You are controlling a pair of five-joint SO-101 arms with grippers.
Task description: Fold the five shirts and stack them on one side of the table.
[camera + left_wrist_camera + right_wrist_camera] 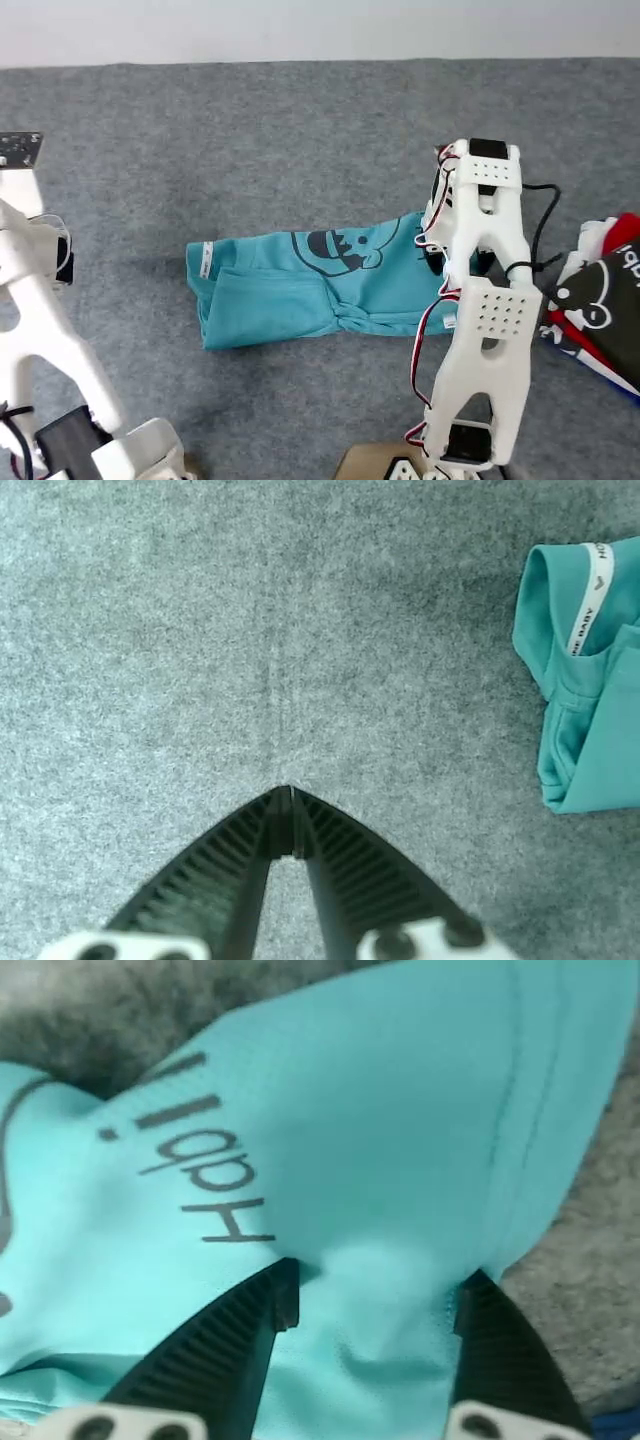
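We have one teal shirt point(290, 290) half folded. The right gripper point(378, 1295) straddles its hem, fingers apart; the left gripper point(291, 825) is closed, empty. The pile point(605, 290) at three o'clock waits.

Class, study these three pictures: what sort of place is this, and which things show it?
Probably a robot lab workbench, not a home: a table covered in grey felt, two white robot arms standing at its near edge, and a teal shirt laid out near a pile of shirts.
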